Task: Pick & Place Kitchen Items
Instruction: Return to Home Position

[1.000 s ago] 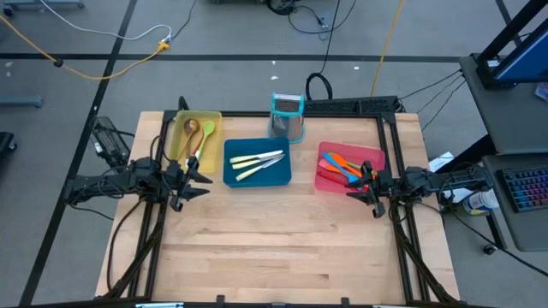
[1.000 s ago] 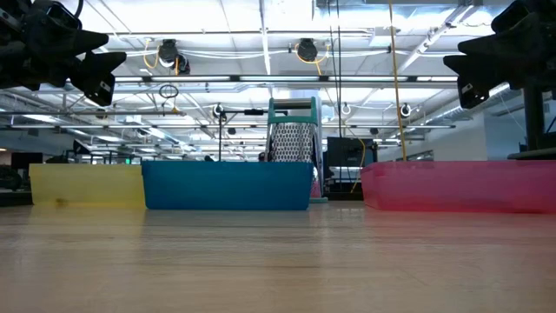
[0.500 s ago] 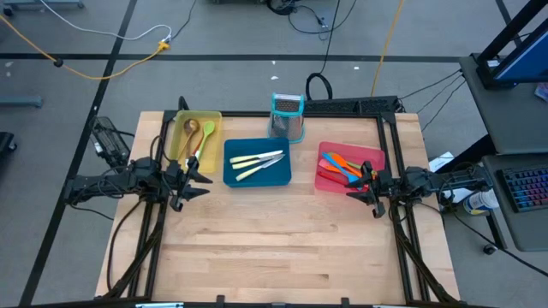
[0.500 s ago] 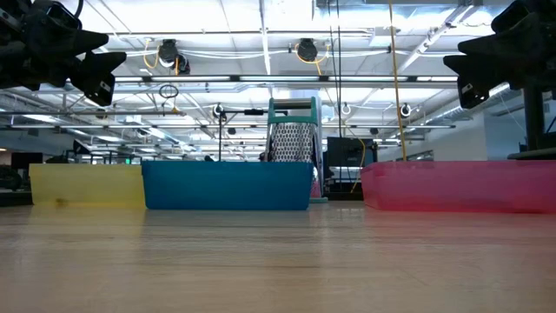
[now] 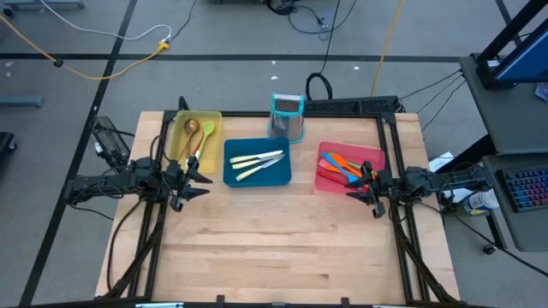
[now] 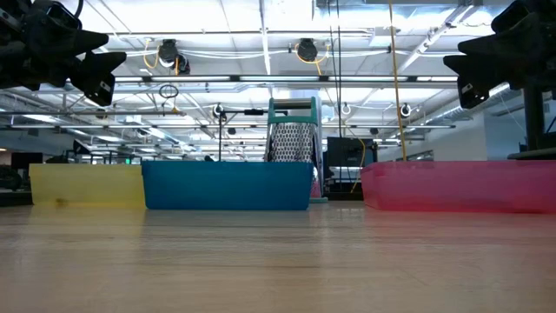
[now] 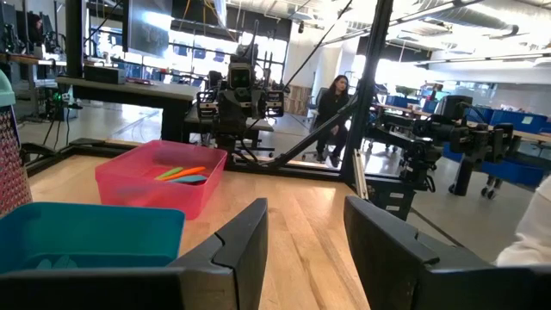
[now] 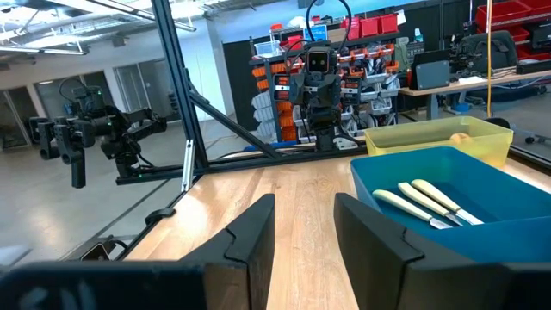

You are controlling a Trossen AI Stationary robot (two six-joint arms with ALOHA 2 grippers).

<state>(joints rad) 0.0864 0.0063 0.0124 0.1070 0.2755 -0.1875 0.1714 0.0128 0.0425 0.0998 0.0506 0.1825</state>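
Note:
Wooden and green spoons (image 5: 199, 134) lie in the yellow tray (image 5: 181, 120). Cream-handled knives (image 5: 255, 162) lie in the blue tray (image 5: 233, 176); they also show in the right wrist view (image 8: 428, 203). Orange, blue and red spatulas (image 5: 342, 165) lie in the red tray (image 5: 377, 155), also seen in the left wrist view (image 7: 181, 175). My left gripper (image 5: 193, 180) is open and empty, raised over the table's left side beside the yellow tray. My right gripper (image 5: 360, 186) is open and empty, raised at the right side beside the red tray.
A boxy metal grater with a teal top (image 5: 288, 115) stands behind the blue tray. The near half of the wooden table (image 5: 274, 248) is bare. Black frame rails (image 5: 390, 137) run along the table's edges. A person (image 7: 331, 108) sits in the room beyond the table.

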